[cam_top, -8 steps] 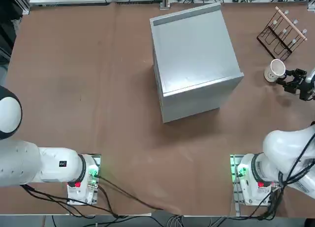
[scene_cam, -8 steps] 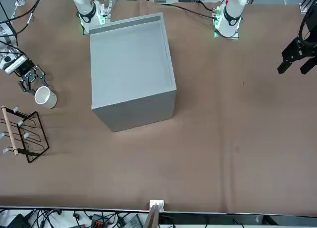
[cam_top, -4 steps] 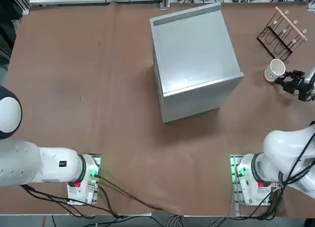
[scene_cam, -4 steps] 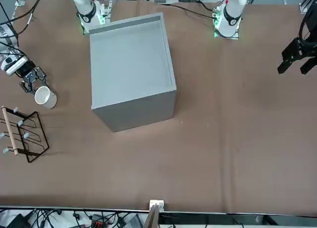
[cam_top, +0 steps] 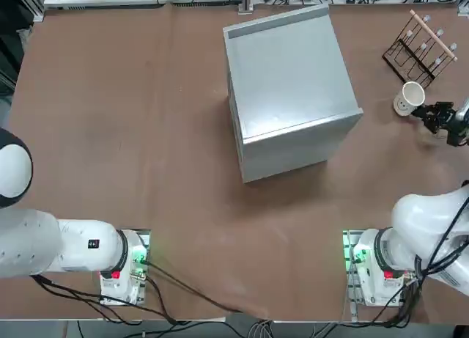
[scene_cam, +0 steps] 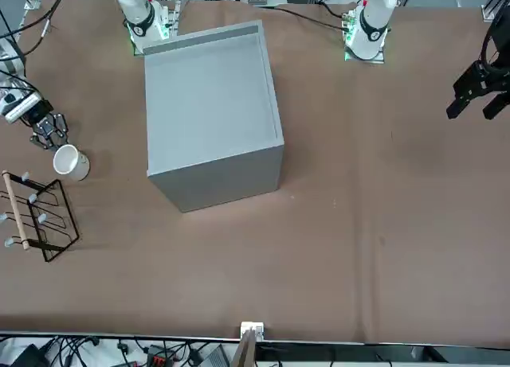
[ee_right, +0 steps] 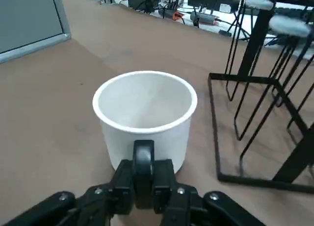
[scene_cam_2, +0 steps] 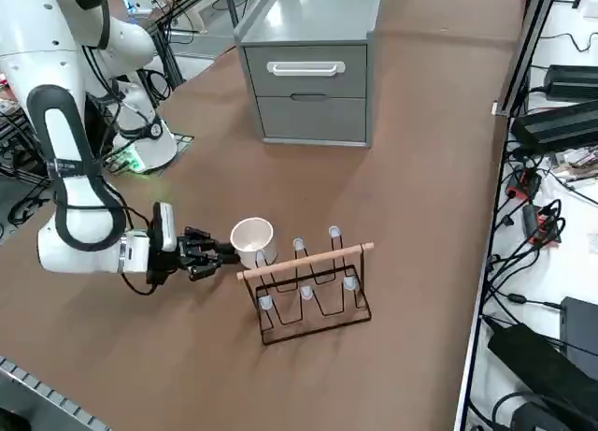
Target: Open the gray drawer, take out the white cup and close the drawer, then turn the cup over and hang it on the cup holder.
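The white cup [ee_right: 144, 108] stands mouth up on the brown table, just beside the cup holder [scene_cam_2: 313, 286]. My right gripper [ee_right: 143, 179] is level with it, fingers pressed together on the cup's side handle. From overhead the cup [cam_top: 410, 96] sits near the table's right edge with the gripper [cam_top: 429, 112] on its robot side. The gray drawer [cam_top: 289, 81] is at the table's middle back, and both its drawer fronts [scene_cam_2: 308, 71] are closed. In the front view the cup [scene_cam: 70, 162] lies between the gripper [scene_cam: 52, 136] and the holder [scene_cam: 32, 216].
The holder's dark wire frame [ee_right: 255, 88] and wooden bar [scene_cam_2: 304, 259] stand within a few centimetres of the cup. Cables and power bricks [scene_cam_2: 551, 122] lie beyond the table's far edge. Brown tabletop [cam_top: 146, 133] stretches left of the cabinet.
The fingers went from wide apart to closed on the cup's handle. The cup shifted slightly toward the holder as they closed.
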Available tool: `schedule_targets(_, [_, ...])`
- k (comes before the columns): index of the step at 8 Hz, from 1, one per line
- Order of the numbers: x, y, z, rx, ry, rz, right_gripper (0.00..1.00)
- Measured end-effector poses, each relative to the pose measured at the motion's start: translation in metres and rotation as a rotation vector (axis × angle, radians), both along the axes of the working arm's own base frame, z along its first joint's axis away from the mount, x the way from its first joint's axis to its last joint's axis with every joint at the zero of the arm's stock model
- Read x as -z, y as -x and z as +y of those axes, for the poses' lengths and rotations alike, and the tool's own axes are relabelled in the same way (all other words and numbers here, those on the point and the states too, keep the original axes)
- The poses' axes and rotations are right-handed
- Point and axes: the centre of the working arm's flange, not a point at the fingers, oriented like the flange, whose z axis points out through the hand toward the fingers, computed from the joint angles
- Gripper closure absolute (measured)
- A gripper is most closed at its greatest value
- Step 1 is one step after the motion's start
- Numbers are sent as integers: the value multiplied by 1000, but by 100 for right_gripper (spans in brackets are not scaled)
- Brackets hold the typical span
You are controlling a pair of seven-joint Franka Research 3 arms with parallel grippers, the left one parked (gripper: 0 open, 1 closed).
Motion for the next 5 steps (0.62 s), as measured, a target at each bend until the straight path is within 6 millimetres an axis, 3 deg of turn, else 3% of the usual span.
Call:
schedule_targets(2, [-27,-3,-5,-42,28,20,81])
schedule_targets(5, [-105,12,-23,-107,93,185,81])
